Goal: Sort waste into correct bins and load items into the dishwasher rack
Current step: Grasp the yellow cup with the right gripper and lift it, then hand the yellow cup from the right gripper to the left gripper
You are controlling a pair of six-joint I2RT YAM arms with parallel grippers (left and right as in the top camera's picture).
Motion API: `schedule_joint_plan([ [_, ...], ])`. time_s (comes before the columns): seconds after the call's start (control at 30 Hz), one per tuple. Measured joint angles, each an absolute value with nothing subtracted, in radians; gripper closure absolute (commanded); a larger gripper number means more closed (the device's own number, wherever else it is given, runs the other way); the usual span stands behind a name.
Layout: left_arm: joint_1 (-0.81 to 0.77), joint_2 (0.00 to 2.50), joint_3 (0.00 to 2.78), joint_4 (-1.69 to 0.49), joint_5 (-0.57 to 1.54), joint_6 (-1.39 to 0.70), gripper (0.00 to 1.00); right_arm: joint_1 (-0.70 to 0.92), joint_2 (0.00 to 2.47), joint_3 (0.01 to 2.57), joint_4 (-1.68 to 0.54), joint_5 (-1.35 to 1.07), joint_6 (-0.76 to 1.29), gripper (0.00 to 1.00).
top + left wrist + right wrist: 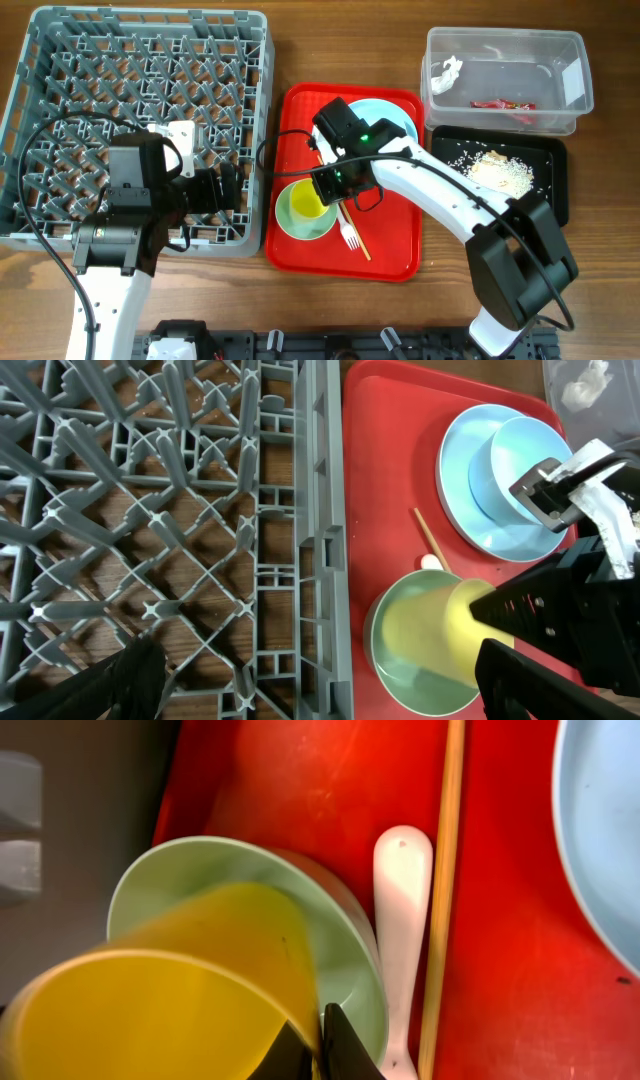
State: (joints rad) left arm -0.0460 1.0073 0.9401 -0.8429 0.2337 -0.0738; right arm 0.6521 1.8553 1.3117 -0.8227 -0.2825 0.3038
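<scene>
My right gripper [318,1038] is shut on the rim of the yellow cup [170,990], one finger inside and one outside. The cup [306,202] leans over the pale green bowl [300,228] on the red tray. A white fork [400,920] and a wooden chopstick [443,890] lie just right of the bowl. The light blue bowl [515,460] sits on the light blue plate [470,510]. My left gripper [228,188] hangs open over the right edge of the grey dishwasher rack [140,90], holding nothing.
The red tray [395,255] lies between the rack and the bins. The clear tub [505,45] at the back right holds a white tissue [445,72] and a red wrapper [505,104]. The black tray [555,170] below it holds rice scraps [500,170].
</scene>
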Motion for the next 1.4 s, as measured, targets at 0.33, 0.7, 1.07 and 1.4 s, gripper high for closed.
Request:
schedule_joint_plan([
  [0.33, -0.046, 1.007, 0.940, -0.843, 0.234, -0.074, 0.00, 0.614, 1.835, 1.359, -0.858, -0.253, 0.317, 0.96],
  [0.7, -0.046, 1.016, 0.941, -0.735, 0.383, -0.095, 0.00, 0.379, 1.596, 1.495, -0.831, -0.355, 0.317, 0.96],
  [1.07, -0.046, 1.154, 0.943, -0.384, 0.738, -0.186, 0.00, 0.352, 1.607, 1.493, -0.768, -0.760, 0.305, 0.96],
  [1.4, -0.044, 1.255, 0.950, 0.009, 1.163, -0.286, 0.05, 0.343, 1.610, 1.493, -0.717, -1.012, 0.307, 0.96],
])
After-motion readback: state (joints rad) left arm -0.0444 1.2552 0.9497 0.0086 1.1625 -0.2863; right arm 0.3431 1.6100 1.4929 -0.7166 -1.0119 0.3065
